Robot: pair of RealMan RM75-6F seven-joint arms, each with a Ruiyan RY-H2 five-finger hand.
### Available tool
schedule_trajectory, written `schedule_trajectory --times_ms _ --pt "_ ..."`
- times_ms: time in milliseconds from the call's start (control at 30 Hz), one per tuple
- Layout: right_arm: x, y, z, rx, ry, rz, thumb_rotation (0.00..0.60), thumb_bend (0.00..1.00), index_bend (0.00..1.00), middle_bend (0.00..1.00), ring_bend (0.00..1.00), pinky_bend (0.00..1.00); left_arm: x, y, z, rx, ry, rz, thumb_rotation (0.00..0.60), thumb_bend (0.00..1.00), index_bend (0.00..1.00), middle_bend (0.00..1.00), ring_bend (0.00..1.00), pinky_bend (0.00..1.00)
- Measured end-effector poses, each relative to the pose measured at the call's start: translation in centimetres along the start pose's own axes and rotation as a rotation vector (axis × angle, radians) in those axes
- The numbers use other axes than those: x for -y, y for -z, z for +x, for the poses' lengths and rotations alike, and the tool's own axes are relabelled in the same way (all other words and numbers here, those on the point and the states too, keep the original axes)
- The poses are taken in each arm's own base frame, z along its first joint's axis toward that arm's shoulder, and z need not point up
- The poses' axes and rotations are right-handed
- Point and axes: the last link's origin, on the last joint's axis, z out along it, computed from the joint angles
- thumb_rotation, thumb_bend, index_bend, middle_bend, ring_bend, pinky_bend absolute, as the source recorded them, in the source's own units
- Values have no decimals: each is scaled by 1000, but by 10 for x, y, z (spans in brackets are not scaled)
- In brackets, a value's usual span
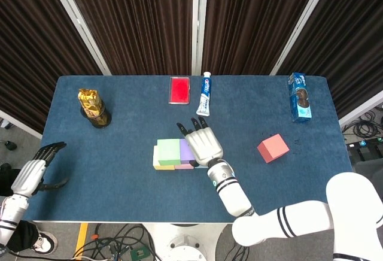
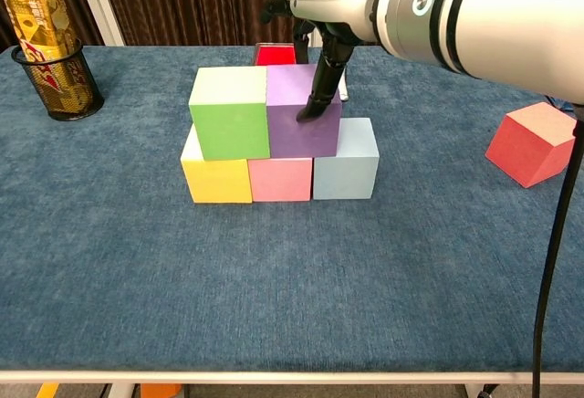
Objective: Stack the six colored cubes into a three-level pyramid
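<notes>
Sitting on the pink cube [image 2: 281, 179] and light-blue cube [image 2: 347, 171], the purple cube [image 2: 294, 124] has your right hand [image 1: 203, 143] on it, one fingertip [image 2: 305, 115] touching its front. Your left hand [image 1: 36, 172] hangs off-surface, fingers apart, holding nothing.

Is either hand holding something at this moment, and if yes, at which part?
The right hand has a fingertip on the purple cube's front face; whether it grips cannot be told. The left hand holds nothing.

Under right hand [image 2: 321, 69]: yellow cube [image 2: 216, 175], pink cube [image 2: 281, 179], light-blue cube [image 2: 347, 170] in row; green cube [image 2: 230, 124], purple cube [image 2: 292, 133] atop. Well right: red cube [image 2: 532, 144], tilted.
</notes>
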Motion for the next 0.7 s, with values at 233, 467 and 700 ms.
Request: schedule_trajectory --times_ms 233,467,700 --pt "1 1 3 -9 -3 0 600 122 0 603 50 0 1 0 0 -1 0 1 600 228 86 67 0 48" --pt "2 1 2 -7 -1 0 600 122 0 603 50 0 1 0 0 0 -3 2 600 229 86 67 0 48" --pt "2 0 0 -3 0 -1 600 122 0 603 51 0 1 0 -1 1 -2 3 600 228 86 67 0 48"
